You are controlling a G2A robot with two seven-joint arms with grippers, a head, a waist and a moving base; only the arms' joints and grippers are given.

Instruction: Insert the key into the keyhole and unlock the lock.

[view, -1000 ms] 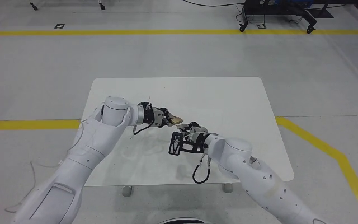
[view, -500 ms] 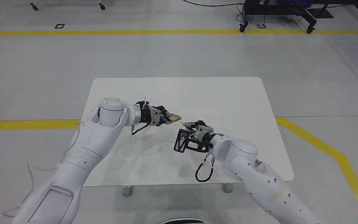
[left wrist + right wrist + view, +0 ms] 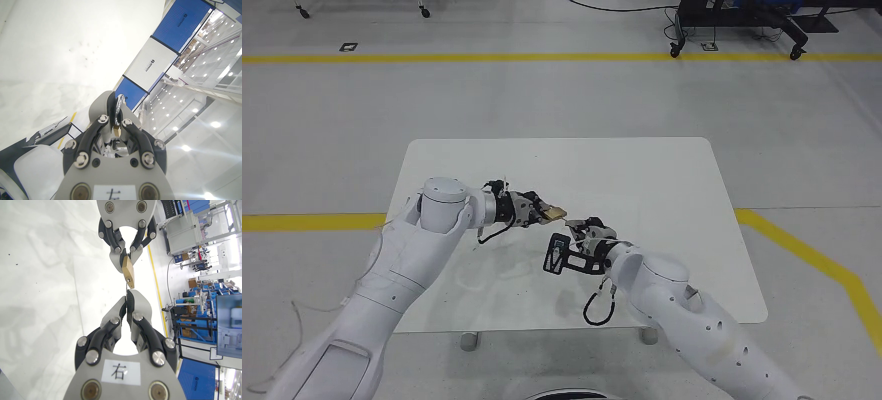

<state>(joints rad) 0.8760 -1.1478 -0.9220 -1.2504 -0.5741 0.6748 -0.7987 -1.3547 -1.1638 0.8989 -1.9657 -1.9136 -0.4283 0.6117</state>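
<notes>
A small brass padlock (image 3: 556, 212) hangs in the air over the white table, with my left gripper (image 3: 539, 209) shut on its shackle end. In the right wrist view the padlock (image 3: 128, 273) points its keyhole face at my right gripper (image 3: 126, 293), which is shut on a thin key (image 3: 126, 288). The key's blade reaches the lock's bottom face just beside the keyhole; whether it has gone in I cannot tell. In the left wrist view the left gripper (image 3: 115, 103) clamps the lock's brass body (image 3: 117, 130) and silver shackle (image 3: 118, 108). From above, the right gripper (image 3: 579, 231) sits just right of the lock.
The white table (image 3: 662, 180) lies under both arms, its front edge close to the right arm's elbow. A black bracket (image 3: 560, 256) hangs on the right wrist. Yellow floor tape (image 3: 802, 245) runs past the table's right side.
The right gripper drew back to the right with the key half a second ago, then came back toward the padlock. The left gripper held the lock nearly still.
</notes>
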